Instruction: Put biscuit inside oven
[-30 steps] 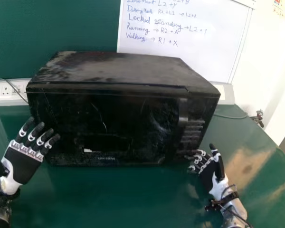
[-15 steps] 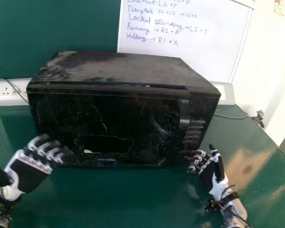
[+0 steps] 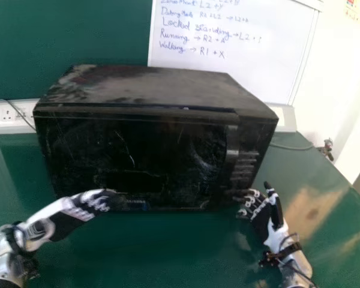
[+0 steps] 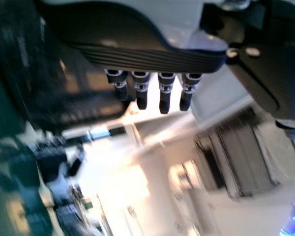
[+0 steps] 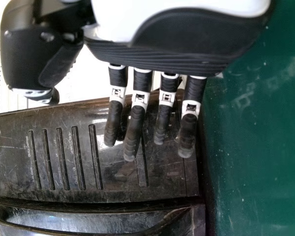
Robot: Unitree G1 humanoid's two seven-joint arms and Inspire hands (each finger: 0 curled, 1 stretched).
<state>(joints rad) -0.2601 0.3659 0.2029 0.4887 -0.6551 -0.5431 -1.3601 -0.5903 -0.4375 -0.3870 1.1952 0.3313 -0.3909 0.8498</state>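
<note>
The black oven [image 3: 132, 156] stands on the green table with its door facing me, and the door looks closed. My left hand [image 3: 69, 219] is low in front of the oven's left part, fingers extended toward the door's lower edge. In the left wrist view the left hand [image 4: 137, 56] has its fingers straight. At the oven's lower right corner is my right hand [image 3: 265, 219], beside the control panel. The right wrist view has the right hand [image 5: 172, 54] with relaxed fingers over the panel's buttons [image 5: 64, 157]. I see no biscuit.
The green table [image 3: 168, 252] extends before and beside the oven. Behind it are a whiteboard [image 3: 228, 66] and a wall socket [image 3: 9, 114] with a cable. A small object [image 3: 327, 149] lies at the table's right edge.
My left hand has swung down and to the right, from the oven's left side to the front of its lower door edge. My right hand has stayed in place.
</note>
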